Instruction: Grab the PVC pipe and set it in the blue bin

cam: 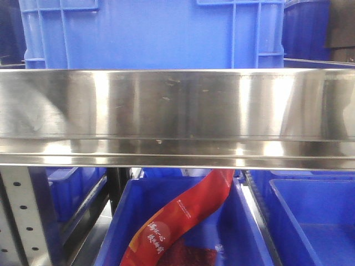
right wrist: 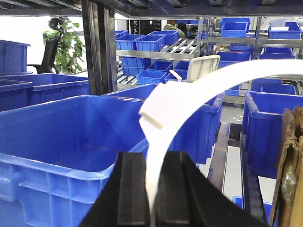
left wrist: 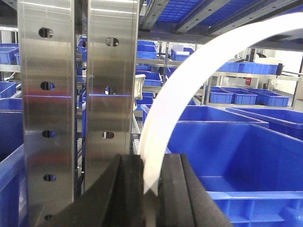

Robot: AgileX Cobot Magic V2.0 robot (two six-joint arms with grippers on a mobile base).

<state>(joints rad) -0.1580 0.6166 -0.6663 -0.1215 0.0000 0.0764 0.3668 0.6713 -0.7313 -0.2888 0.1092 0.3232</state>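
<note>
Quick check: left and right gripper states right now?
Left gripper: shut on a white strip.
Right gripper: shut on a white strip; cannot tell if it is the same one.

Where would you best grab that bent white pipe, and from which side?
Near its end, on the plain stretch before the stepped joint, coming end-on with a finger on each broad face. The white pipe looks flattish and arcs away, so pinching across its thin way should hold, as the right gripper does.
</note>
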